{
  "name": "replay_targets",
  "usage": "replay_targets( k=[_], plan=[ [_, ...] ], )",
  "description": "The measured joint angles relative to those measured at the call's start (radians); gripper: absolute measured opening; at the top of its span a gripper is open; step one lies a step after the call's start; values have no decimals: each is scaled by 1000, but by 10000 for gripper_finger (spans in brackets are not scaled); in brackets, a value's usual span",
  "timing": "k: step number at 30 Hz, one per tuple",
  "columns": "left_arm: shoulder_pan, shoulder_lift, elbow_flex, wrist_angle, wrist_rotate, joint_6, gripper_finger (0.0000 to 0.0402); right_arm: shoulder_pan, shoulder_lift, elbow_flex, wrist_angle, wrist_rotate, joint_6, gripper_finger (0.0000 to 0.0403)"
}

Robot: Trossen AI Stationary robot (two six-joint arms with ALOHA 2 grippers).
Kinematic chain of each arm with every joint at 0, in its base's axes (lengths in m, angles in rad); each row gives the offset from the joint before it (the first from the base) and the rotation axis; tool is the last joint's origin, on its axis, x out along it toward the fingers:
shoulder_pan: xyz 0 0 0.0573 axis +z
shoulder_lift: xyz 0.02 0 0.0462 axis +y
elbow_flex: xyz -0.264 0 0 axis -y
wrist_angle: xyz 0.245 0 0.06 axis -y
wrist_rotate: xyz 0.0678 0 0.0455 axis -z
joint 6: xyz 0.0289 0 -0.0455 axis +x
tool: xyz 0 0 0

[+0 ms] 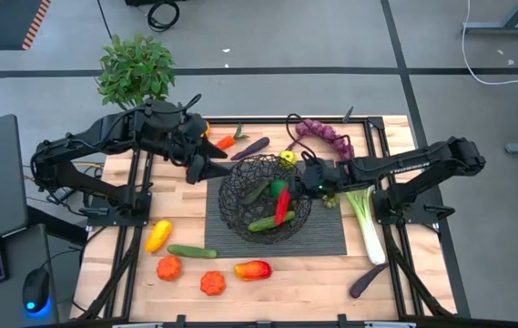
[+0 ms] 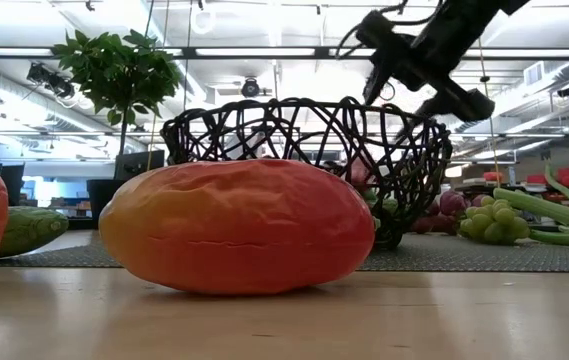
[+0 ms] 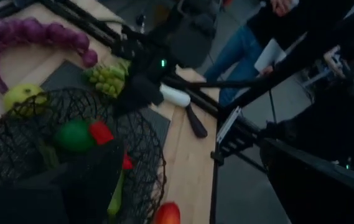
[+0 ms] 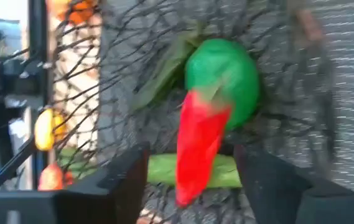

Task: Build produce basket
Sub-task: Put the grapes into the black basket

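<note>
No readable text, label, brand, number or sign appears in any of the views.

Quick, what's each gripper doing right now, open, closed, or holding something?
Left gripper: open, empty, beside the basket.
Right gripper: open above the basket, red chili loose between its fingers.
</note>
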Motion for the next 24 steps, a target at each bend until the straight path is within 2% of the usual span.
replay_targets(
  k=[6, 11, 15, 21, 24],
  plan=[
    [6, 0, 0, -11, -2, 12, 382, -44, -45, 0, -166, -53, 18, 288],
    [26, 0, 0, 13, -51, -17, 382, -59, -64, 0, -335, -100, 138, 286],
    [62, 0, 0, 21, -55, -24, 382, -58, -57, 0, -448, -106, 160, 280],
    [103, 0, 0, 21, -57, -74, 382, -59, -58, -1, -546, 24, 343, 277],
    [104, 0, 0, 21, -57, -78, 382, -64, -54, -31, -542, 43, 401, 277]
  ],
)
